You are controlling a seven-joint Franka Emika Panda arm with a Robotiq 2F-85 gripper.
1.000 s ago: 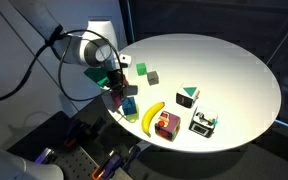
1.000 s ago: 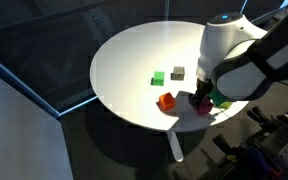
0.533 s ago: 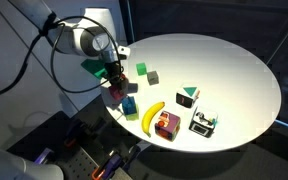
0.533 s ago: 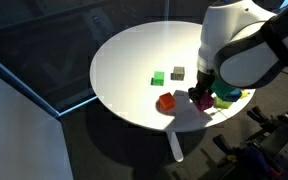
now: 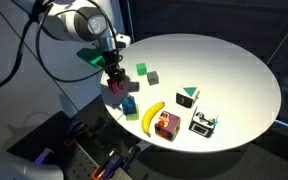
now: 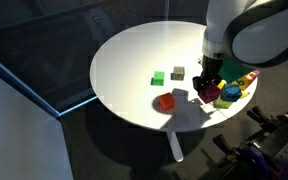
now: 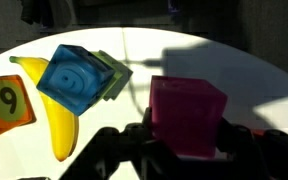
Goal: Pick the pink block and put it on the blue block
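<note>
"Well, has the tool (image 5: 114, 84) got hold of anything?"

"Yes, it's pinching the pink block (image 5: 116, 92). In the wrist view the cube (image 7: 187, 117) sits squarely between the two dark fingers (image 7: 124, 150), one pressed on each side."

"Whereabouts is that?"

"Close to the edge of the round white worktop (image 5: 224, 70) where the arm reaches in. As far as I can tell the cube is held a little above the surface, not resting on it."

"And the blue block?"

"The blue block (image 5: 130, 104) sits on a yellow-green block near that same edge, close to the pink one but apart from it. The wrist view shows a clear gap between them, the blue one (image 7: 72, 80) off to one side."

"Anything crowding it?"

"A banana (image 5: 152, 117) lies just beside it along the rim, and an orange cube with a 9 (image 7: 6, 103) shows beyond the banana in the wrist view. Further in from the edge stand a green cube (image 5: 140, 69) and a grey cube (image 5: 153, 76), near each other; both also show in an exterior view, green (image 6: 159, 77) and grey (image 6: 178, 72)."
</note>
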